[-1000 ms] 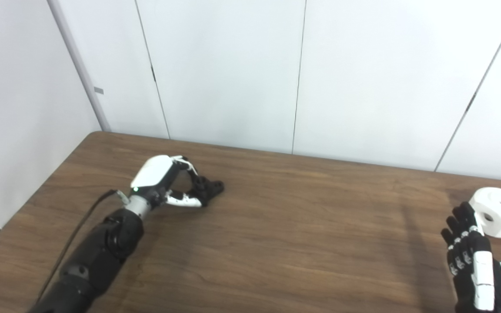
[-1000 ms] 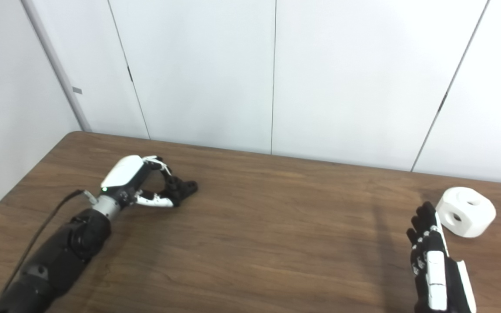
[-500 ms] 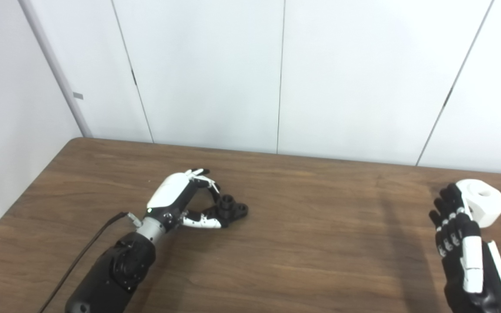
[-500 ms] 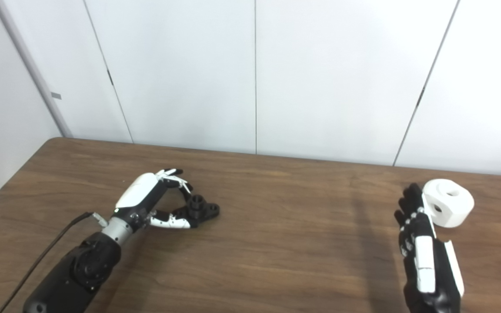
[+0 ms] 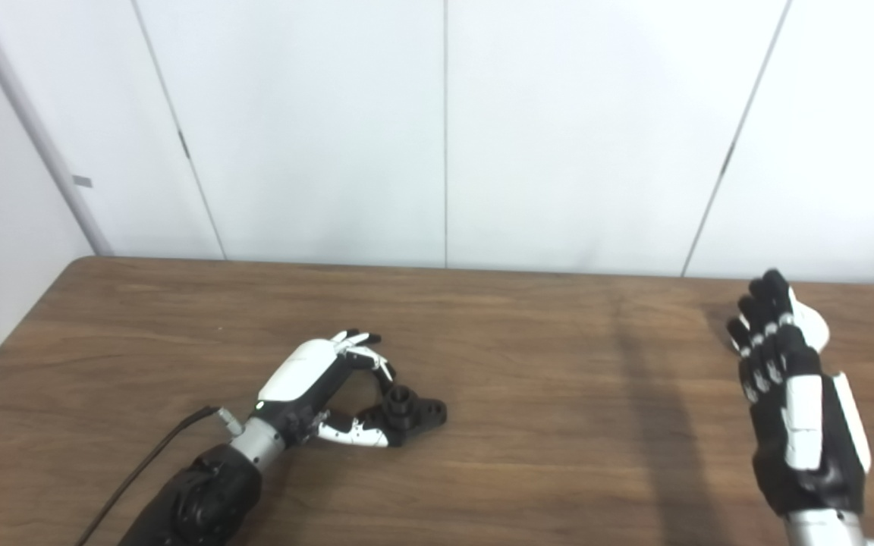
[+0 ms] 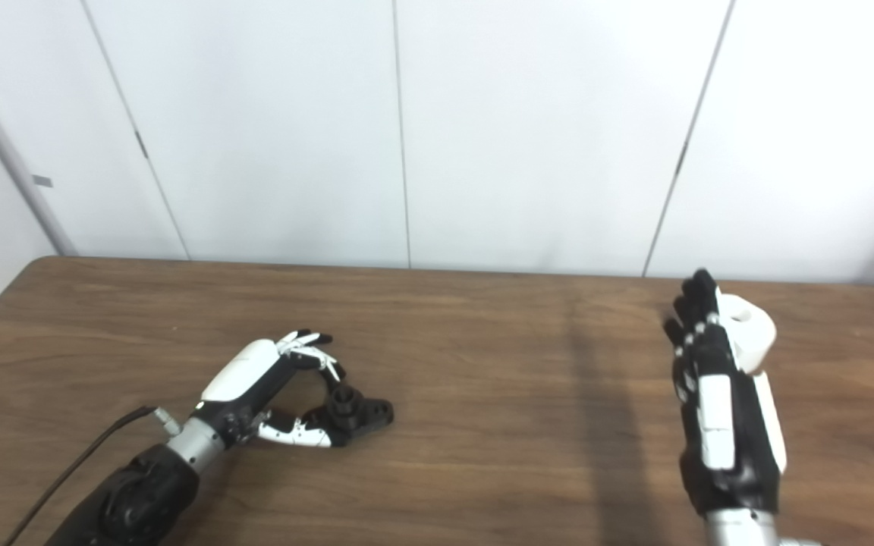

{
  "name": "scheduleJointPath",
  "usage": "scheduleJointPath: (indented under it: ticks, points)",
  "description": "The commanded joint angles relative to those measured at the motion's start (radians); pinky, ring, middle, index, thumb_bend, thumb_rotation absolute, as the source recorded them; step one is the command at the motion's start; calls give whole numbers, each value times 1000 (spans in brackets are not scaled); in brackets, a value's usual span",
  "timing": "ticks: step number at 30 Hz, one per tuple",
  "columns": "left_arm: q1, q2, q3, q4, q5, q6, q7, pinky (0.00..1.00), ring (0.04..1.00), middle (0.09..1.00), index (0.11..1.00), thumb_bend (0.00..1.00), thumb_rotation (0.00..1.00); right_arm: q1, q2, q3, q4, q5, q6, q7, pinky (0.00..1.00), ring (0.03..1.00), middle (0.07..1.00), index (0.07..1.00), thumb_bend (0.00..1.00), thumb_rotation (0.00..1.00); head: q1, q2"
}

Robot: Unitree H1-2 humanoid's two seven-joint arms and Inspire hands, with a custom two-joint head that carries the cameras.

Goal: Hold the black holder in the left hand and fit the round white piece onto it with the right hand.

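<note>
The black holder [image 5: 416, 414] lies on the brown table [image 5: 543, 364] at the left, its short round post pointing up. My left hand [image 5: 314, 381] is closed on it. The fingers arch over the post and touch it, and the thumb lies against the holder's base. The round white piece [image 6: 749, 327] stands at the far right, mostly hidden behind my right hand [image 6: 714, 394]. That hand is open and upright with straight fingers, its back facing me, just left of and in front of the piece. I cannot tell if it touches the piece.
White wall panels [image 5: 444, 129] rise right behind the table's far edge. A black cable [image 5: 149, 462] runs along the left forearm to the front edge. The table's left edge lies near the left arm.
The camera has swung to the right, so the table and walls sit further left. My right hand has moved up and forward and now covers most of the white piece. The left hand stays at the holder.
</note>
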Motion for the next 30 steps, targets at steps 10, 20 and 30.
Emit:
scheduleJointPath:
  ticks: [10, 20, 30]
  points:
    - [-1, -29, -33, -55, -22, -56, -47, 999, 918, 691, 482, 522, 49, -42, 25, 20, -88, -51, 26, -18, 977, 997, 1000, 1000, 523, 967, -67, 7]
    - [5, -72, -63, -26, 1, -108, -35, 970, 905, 681, 481, 522, 51, -44, 30, 29, -97, -83, 20, -25, 974, 997, 1000, 1000, 522, 958, -121, 4]
    - [-4, -85, -61, -1, 19, -127, -24, 997, 939, 711, 481, 522, 51, -42, 26, 36, -98, -106, 2, -20, 956, 1000, 1000, 1000, 561, 962, -166, 2]
